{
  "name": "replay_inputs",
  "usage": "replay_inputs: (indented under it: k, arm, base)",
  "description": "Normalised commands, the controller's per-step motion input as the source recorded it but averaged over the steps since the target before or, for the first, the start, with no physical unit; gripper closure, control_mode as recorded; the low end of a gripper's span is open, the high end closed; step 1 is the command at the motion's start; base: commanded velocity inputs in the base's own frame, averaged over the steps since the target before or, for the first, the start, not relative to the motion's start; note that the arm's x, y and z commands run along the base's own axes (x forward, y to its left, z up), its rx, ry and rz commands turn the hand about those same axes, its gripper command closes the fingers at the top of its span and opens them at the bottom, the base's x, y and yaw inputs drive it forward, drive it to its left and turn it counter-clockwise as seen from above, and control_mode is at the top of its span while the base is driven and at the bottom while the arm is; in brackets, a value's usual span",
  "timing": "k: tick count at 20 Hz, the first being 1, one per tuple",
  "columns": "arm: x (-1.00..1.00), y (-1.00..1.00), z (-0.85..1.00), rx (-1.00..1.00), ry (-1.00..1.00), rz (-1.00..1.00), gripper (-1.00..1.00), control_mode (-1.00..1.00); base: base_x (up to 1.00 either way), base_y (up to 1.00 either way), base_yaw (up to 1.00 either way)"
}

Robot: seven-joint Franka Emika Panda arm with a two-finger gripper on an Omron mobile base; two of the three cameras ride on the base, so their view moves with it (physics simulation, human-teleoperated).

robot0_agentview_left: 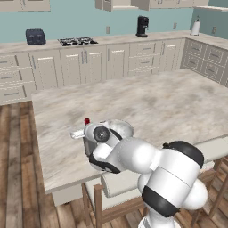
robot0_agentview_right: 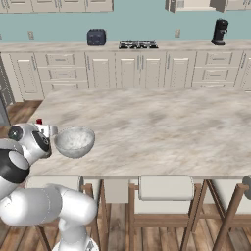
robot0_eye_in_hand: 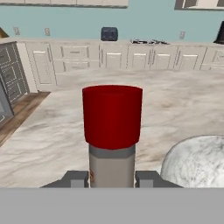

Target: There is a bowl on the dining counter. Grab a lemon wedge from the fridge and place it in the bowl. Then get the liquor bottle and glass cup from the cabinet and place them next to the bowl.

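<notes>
At the near-left edge of the tabletop (robot0_agentview_right: 162, 127), the pincer (robot0_eye_in_hand: 111, 179) is clamped on the bottle (robot0_eye_in_hand: 112, 164), one finger on each side of its neck, red cap sticking up above them. The bowl (robot0_agentview_right: 74, 141) sits just beside it on the marble.

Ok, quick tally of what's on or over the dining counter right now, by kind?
Bowls: 1, the bowl on the dining counter.
Bottles: 1, the liquor bottle, red-capped, between the gripper jaws beside the bowl.
Total: 2
</notes>
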Motion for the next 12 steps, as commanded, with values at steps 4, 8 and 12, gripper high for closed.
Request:
replay_inputs:
  k: [4,8,12]
  arm:
    - [0.00,0.06,-0.14,0.00,0.00,0.00,1.00,-1.00]
    - [0.06,0.05,-0.12,0.00,-0.01,0.00,1.00,-1.00]
    - [0.20,0.11,-0.11,0.00,-0.01,0.00,1.00,-1.00]
  base:
    - [0.00,0.00,0.00]
    - [0.00,0.00,0.00]
    - [0.00,0.00,0.00]
